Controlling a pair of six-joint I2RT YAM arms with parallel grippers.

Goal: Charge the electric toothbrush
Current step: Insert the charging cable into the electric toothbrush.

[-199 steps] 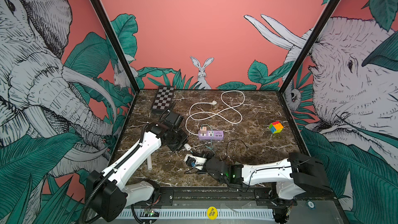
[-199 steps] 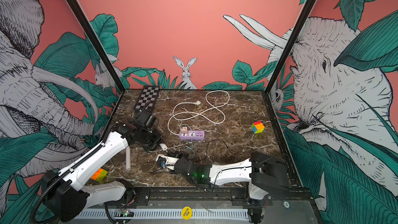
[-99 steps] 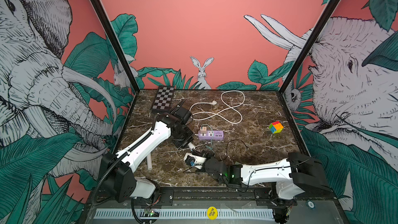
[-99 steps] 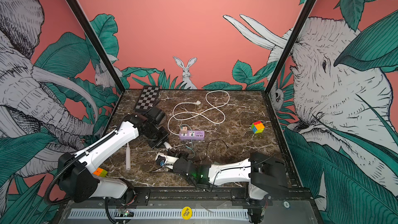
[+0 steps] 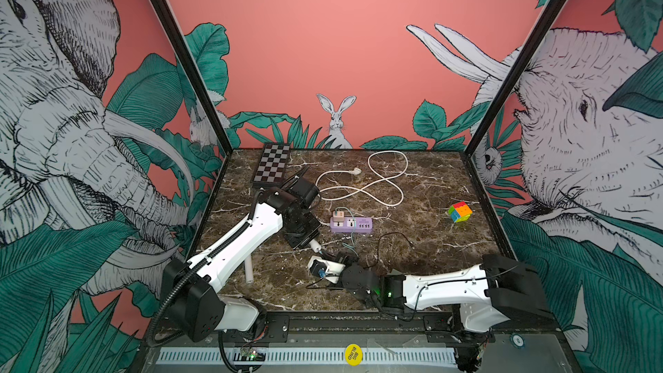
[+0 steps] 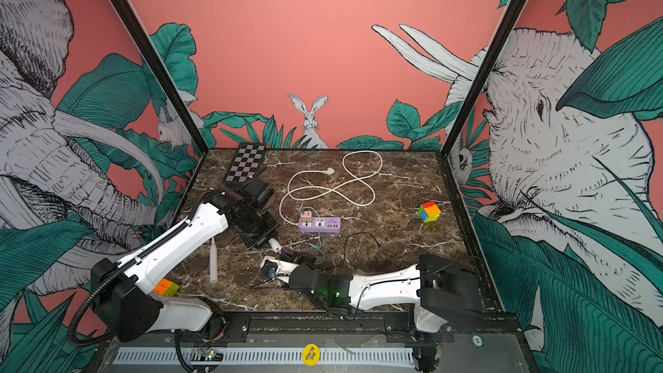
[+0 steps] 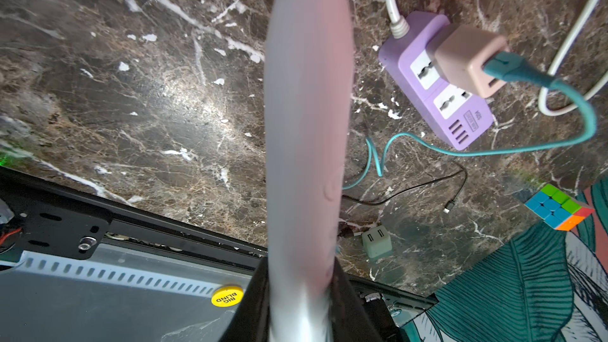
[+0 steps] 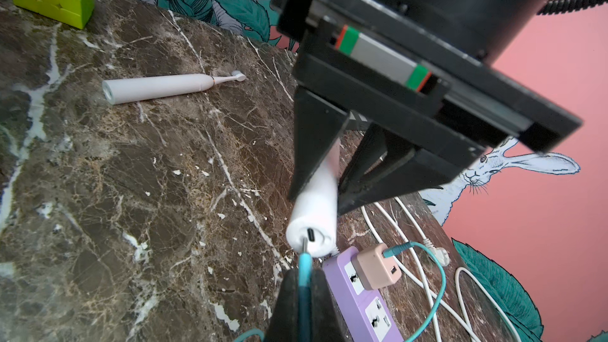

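- White electric toothbrush [image 8: 312, 228] is clamped across its handle between the jaws of the left gripper [image 8: 320, 192], raised above the brown marble table [image 5: 412, 256] near its front middle.
- Its flat base, with a small dark charging slot, points toward the right gripper [image 8: 304, 278].
- In the left wrist view the electric toothbrush [image 7: 306, 126] fills the middle of the picture, with an orange ring at its far end.
- The right gripper is pinched tight on the teal cable [image 8: 437, 294] just behind its connector.
- The connector's metal tip lies just beside the slot and is not in it. Whether it touches the base cannot be told.
- The teal cable runs back to a pink adapter [image 8: 376, 268] plugged into the purple power strip [image 5: 351, 226], which lies near the table's middle, just beyond both grippers.
- A white cord [image 5: 362, 188] loops from the power strip toward the back wall.
- A second toothbrush [image 6: 213, 260] lies flat on the table beside the left arm, well apart from both grippers.
- A thin black cable [image 7: 411, 189] and a small green adapter [image 7: 376, 241] lie on the marble near the right arm.
- A colour cube [image 5: 460, 211] sits toward the right edge, and a chessboard [image 5: 271, 166] lies in the back left corner.
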